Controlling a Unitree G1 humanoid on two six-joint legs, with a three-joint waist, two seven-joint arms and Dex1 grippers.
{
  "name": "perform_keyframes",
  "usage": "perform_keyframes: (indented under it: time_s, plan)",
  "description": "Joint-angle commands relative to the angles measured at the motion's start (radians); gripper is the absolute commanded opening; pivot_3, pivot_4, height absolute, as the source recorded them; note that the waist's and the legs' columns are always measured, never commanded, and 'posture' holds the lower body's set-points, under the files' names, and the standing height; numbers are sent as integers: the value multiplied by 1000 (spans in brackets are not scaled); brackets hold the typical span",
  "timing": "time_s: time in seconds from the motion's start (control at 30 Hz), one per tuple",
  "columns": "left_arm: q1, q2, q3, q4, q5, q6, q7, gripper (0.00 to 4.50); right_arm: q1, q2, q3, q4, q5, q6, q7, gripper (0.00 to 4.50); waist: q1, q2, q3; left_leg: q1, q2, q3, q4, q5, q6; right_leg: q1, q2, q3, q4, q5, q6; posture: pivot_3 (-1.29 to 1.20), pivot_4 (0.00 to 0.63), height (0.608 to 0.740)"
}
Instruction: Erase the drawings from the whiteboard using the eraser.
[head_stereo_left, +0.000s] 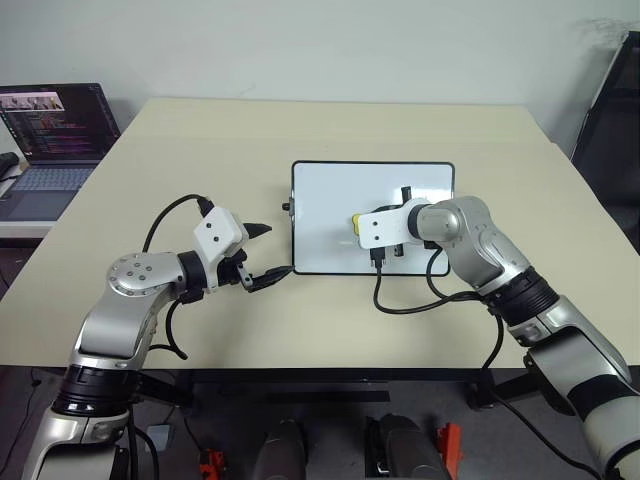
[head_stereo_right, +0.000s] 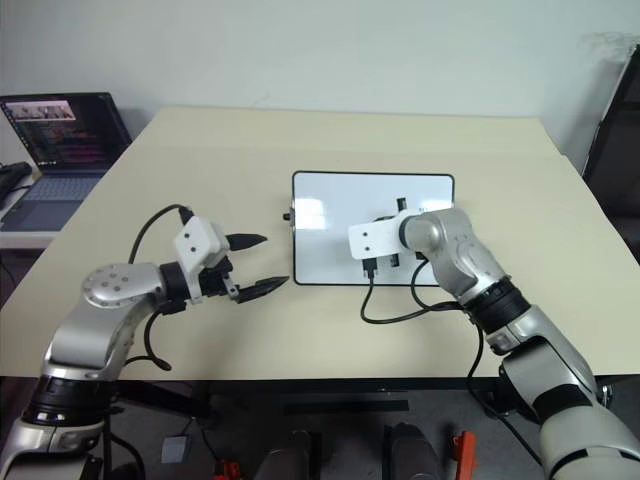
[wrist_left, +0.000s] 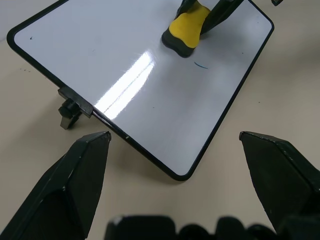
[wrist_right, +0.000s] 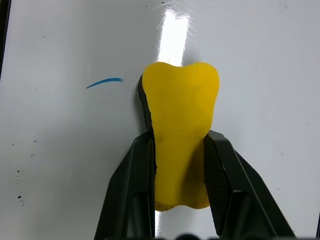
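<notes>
The left gripper (head_stereo_left: 262, 256) hovers wide open at the whiteboard's (head_stereo_left: 330, 190) near-left corner, probably ready to steady it. Mid-board, the right gripper (wrist_right: 177, 150) pinches the eraser (wrist_right: 179, 145), dark face down, beside the last blue stroke (wrist_right: 104, 82) of the drawings.

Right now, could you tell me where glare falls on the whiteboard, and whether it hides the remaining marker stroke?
In the left wrist view a bright streak of glare crosses the whiteboard, clear of the blue stroke; in the right wrist view the glare sits just beyond the eraser, beside the stroke, which stays readable.
</notes>
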Motion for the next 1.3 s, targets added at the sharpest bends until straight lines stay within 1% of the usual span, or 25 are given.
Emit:
perform_keyframes:
  time_s: [0.03, 0.17, 0.33, 0.6, 0.8, 0.9, 0.97, 1.07, 1.13, 1.3]
  plan:
    - [-16, 3, 0, -20, -1, -13, -3, 4500, 39, -25, 15, -24, -21, 10, 47, 975, 0, 0, 0, 0, 0, 0, 0, 0, 0, 0, 0, 0, 0, 0, 0, 0, 150, 740]
    - [-15, 3, -1, -23, -2, -12, -2, 4500, 109, -26, 61, -89, -28, 3, 117, 975, 1, 0, 0, 0, 0, 0, 0, 0, 0, 0, 0, 0, 0, 0, 0, 0, 150, 740]
    - [-13, 2, -1, -28, -4, -10, 4, 4500, 162, -22, 92, -101, -57, 4, 134, 973, -2, 0, 0, 1, 1, 0, 0, 0, 0, 0, 1, 0, 0, 0, 0, 0, 150, 740]
    - [-11, 5, 1, -27, -4, -10, 5, 4500, 55, 5, 38, -14, -69, 20, 63, 973, -5, -1, 0, 2, 2, 0, 2, 1, 0, 1, 3, 1, 0, 1, -6, 0, 150, 740]
    - [-16, 4, -1, -23, -3, -12, 4, 4500, -47, 16, 11, 52, -66, 30, 9, 973, -5, 0, 0, 2, 2, 0, 2, 4, 0, 0, 3, 1, 0, 3, -7, 0, 150, 740]
    - [-19, 3, -3, -21, -3, -12, 4, 4500, -71, 12, 6, 66, -67, 22, -7, 973, -4, 0, 0, 1, 2, 0, 1, 4, 0, 0, 3, 1, 0, 3, -7, 0, 150, 740]
    - [-20, 3, -3, -20, -3, -12, 3, 4500, -75, 10, 5, 71, -70, 19, -17, 973, -3, 0, 0, 0, 2, 0, 0, 3, -1, -1, 3, 1, 0, 4, -3, 0, 150, 740]
    - [-21, 3, -4, -20, -3, -12, 2, 4500, -74, 8, 7, 73, -69, 17, -22, 973, -3, 0, 0, 0, 2, 0, -1, 3, -1, -1, 3, 1, -1, 4, -3, 0, 150, 740]
    - [-22, 4, -4, -20, -3, -11, 2, 4500, -53, 1, 15, 51, -68, 13, -6, 973, -2, 0, 0, 0, 2, 0, -1, 3, -1, -1, 3, 0, -1, 4, -3, 0, 150, 740]
    - [-24, 5, -5, -18, -3, -11, 1, 4500, 46, -31, 65, -84, -62, -10, 115, 973, 1, 0, 0, 0, 2, 0, -1, 3, -1, -1, 3, 0, -1, 4, -2, 0, 150, 740]
